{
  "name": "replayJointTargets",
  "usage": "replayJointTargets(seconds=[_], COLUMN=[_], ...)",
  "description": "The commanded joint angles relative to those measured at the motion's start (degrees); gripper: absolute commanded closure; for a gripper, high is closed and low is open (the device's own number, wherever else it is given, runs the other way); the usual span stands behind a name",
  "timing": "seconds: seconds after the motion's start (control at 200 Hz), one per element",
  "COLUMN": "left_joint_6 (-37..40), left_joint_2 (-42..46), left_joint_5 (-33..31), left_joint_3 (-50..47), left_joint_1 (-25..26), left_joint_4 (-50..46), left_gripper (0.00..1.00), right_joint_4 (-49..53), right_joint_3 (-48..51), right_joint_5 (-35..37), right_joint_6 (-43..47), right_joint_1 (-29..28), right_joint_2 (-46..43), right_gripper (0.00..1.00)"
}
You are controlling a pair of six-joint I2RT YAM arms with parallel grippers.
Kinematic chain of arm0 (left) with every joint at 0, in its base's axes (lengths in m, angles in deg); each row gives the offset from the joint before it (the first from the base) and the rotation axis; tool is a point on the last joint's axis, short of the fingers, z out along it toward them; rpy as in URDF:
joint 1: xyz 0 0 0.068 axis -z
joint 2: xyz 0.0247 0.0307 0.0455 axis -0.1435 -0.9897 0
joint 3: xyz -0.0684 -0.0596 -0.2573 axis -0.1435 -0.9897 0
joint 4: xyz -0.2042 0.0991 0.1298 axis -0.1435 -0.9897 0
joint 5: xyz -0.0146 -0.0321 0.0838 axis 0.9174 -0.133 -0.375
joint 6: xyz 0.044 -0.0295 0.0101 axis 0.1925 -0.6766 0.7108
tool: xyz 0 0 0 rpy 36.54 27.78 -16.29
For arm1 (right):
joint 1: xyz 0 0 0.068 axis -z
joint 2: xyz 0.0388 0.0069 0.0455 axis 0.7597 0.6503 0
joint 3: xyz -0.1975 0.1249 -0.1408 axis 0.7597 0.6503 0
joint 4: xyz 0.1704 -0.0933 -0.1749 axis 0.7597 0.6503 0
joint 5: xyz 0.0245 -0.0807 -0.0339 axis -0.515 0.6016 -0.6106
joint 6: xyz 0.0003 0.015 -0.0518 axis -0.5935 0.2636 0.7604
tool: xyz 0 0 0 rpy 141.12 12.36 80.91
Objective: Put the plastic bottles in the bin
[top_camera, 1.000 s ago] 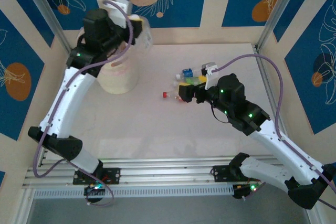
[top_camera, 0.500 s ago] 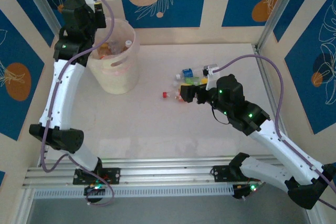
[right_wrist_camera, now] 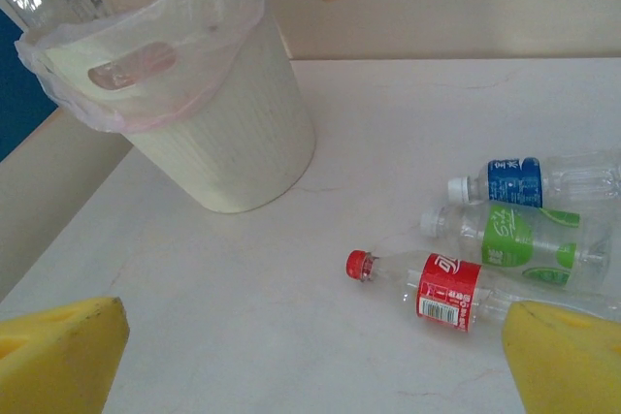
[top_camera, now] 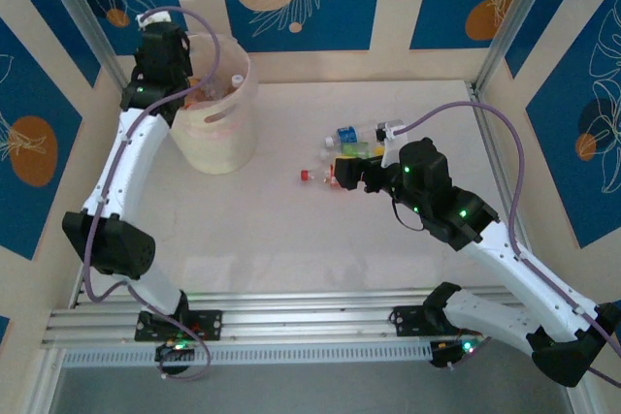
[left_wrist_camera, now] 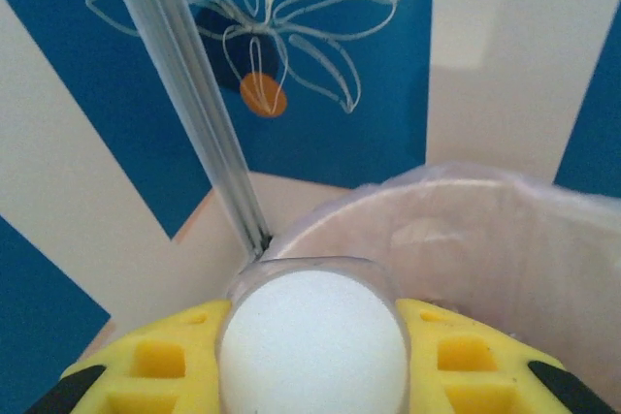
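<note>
My left gripper (left_wrist_camera: 312,375) is shut on a clear plastic bottle (left_wrist_camera: 310,332) whose round white end faces the camera between the yellow fingers (left_wrist_camera: 466,356). It hangs at the left rim of the bin (top_camera: 218,128), a pale round bucket (left_wrist_camera: 505,230) holding several bottles (top_camera: 233,79). Three bottles lie on the table: one red-labelled (right_wrist_camera: 448,290), one green-labelled (right_wrist_camera: 514,241), one blue-labelled (right_wrist_camera: 529,181). My right gripper (right_wrist_camera: 310,356) stands open above the table just near them, nothing between its fingers. It sits beside the group in the top view (top_camera: 342,174).
A metal frame post (left_wrist_camera: 194,113) rises just left of the bin, close to my left wrist. Blue-and-cream walls enclose the table (top_camera: 291,230) on three sides. The bin (right_wrist_camera: 194,94) stands at the back left, with bare tabletop between it and the loose bottles.
My left arm swung from above the bin out to the far left, then back to the bin's left rim, still gripping its bottle. The right arm has not moved.
</note>
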Motion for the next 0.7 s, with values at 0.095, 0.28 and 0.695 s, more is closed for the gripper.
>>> replayJointTargets(seconds=[0.095,0.28,0.695], left_joint_6=[-4.7,-6.0,-8.9], left_joint_2=[4.4,3.4,-4.0], left_joint_5=[-0.6,0.1,0.5], left_joint_3=[-7.8,-9.3,-7.8], left_joint_1=[-2.4,-2.7,-2.7], left_joint_4=[5.8,5.0,1.8], left_gripper=[1.00,1.00,0.99], right_joint_4=[0.1,0.1,0.1], right_joint_3=[-0.8,-0.8,-0.1], right_joint_5=[0.8,0.9,1.6], right_joint_6=[-0.9,-1.1,-1.4], right_joint_1=[-0.5,-0.5,-0.6], right_joint_2=[-0.9,-0.9,-1.5], right_gripper=[0.01,0.01,0.01])
